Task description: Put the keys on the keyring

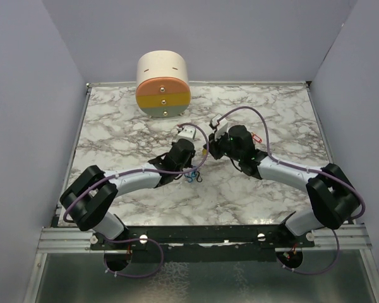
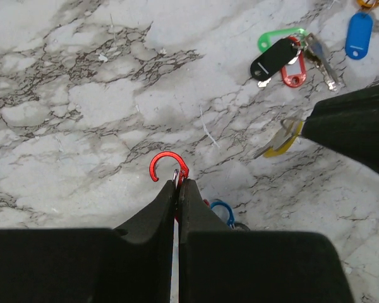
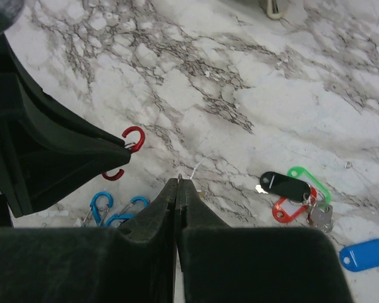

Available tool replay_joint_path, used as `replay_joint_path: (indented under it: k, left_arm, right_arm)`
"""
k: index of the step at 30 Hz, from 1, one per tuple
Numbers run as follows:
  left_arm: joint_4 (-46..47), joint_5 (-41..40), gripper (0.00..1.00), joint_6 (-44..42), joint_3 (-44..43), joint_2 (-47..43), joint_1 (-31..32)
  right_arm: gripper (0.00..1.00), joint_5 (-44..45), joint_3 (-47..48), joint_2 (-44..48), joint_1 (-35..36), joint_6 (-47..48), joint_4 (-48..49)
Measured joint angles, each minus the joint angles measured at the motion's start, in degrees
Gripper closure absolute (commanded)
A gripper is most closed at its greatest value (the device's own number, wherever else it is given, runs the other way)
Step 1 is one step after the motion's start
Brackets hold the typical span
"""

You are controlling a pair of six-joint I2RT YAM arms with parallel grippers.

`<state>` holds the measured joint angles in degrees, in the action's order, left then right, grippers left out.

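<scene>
My left gripper [image 2: 178,183] is shut on the keyring [image 2: 169,165], a red hook-shaped clip whose open hook sticks out past the fingertips. Just to its right my right gripper [image 2: 308,126] is shut on a yellow key [image 2: 281,141], held a little above the marble. From the right wrist view the right gripper [image 3: 179,182] shows only a small metal tip between its fingers, and the red keyring [image 3: 136,135] hangs at the left gripper's tip. Green [image 2: 275,38], red [image 2: 294,74] and black [image 2: 275,58] keys lie bunched together on the table. A blue key [image 2: 359,33] lies beyond them.
Blue clips [image 3: 102,207] lie on the marble table [image 1: 259,189] under the left gripper. A round cream box with orange, yellow and grey bands [image 1: 163,85] stands at the back. Grey walls close in both sides.
</scene>
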<state>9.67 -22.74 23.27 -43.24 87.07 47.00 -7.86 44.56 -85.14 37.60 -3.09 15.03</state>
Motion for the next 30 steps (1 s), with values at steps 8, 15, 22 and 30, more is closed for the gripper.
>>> replay_joint_path:
  k: [8,15,22,30]
  left_arm:
    - [-0.55,0.61,1.0,-0.15,-1.79,-1.16,0.0]
    - [-1.27,0.92,1.0,-0.35,-2.08,-2.32,0.0]
    - [-1.27,1.4,1.0,-0.52,-2.23,-3.26,0.0]
    - [-1.22,2.16,1.0,-0.52,-2.43,-3.28,0.0]
  right_arm:
    - [0.99,-2.62,-1.42,-0.09,1.38,2.23,4.7]
    - [0.99,-4.09,-1.66,-1.03,2.12,3.48,5.81]
    - [0.99,-4.61,-1.66,-2.38,3.06,4.2,6.03]
    - [0.99,-4.72,-1.66,-2.56,3.72,4.79,6.05]
